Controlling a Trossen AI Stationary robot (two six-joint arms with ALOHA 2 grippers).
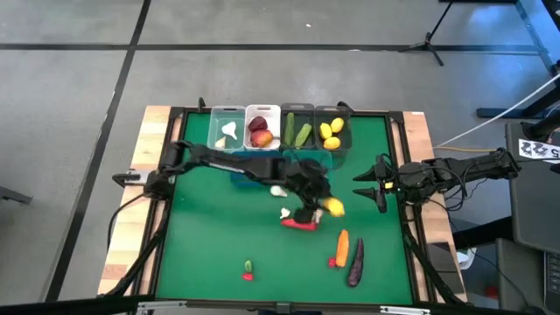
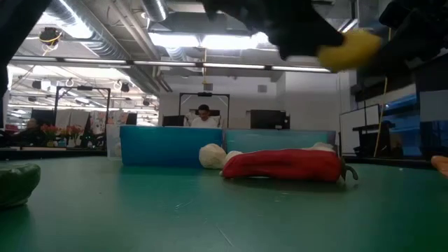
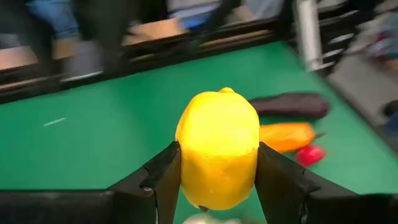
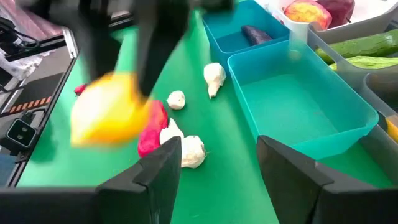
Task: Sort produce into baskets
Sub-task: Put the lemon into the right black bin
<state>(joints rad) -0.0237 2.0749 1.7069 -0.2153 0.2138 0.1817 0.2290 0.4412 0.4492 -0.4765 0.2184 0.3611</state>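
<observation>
Left wrist view: left gripper [image 3: 217, 180] was clamped on a yellow lemon [image 3: 217, 149], one finger pressed to each side, nub end pointing away from the wrist. High view placed that gripper [image 1: 331, 207] above mid-table, lemon [image 1: 333, 206] off the surface. Right gripper [image 1: 378, 185] waited near the right edge, fingers apart around nothing. Green mat [image 1: 210, 236] carried a red pepper [image 1: 300, 224], garlic [image 1: 285, 213], a carrot [image 1: 342, 247] and an eggplant [image 1: 356, 263], both lying lengthwise toward the near edge. Low view: pepper [image 2: 283, 166] lay on its side before the teal bin [image 2: 168, 147]; a seated person [image 2: 204, 115] showed in the room behind. Lemon [image 2: 348, 49] was blurred there, arm cut off at top.
</observation>
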